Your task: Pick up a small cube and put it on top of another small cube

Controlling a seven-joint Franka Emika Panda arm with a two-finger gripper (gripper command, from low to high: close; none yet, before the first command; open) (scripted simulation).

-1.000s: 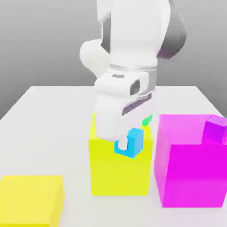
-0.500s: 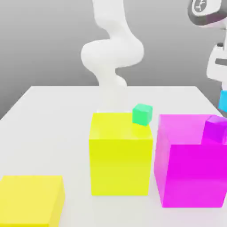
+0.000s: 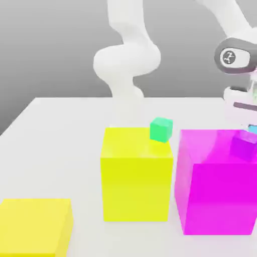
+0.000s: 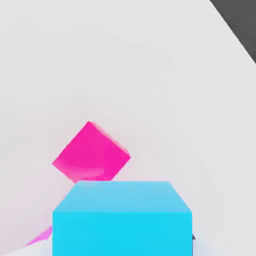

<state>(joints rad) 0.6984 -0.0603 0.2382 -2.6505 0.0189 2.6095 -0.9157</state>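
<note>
- The pincer (image 3: 249, 126) is clamped on the small cyan cube (image 4: 122, 218), carried at the exterior view's right edge, behind the big magenta block (image 3: 213, 198).
- The small purple cube (image 3: 244, 146) sits on that block's top, near its right rim; in the hand view a hot-pink cube on the worktop lies just beyond the cyan cube, turned diagonal to it.
- Risk: the faces are not squared, so a release off-centre could leave the cyan cube tilted or sliding off.
- Risk: descending low could nudge the hot-pink cube out of place.
- The small green cube (image 3: 161, 129) on the tall yellow block (image 3: 135, 175) stands well apart; the worktop (image 3: 60, 125) around is open.
</note>
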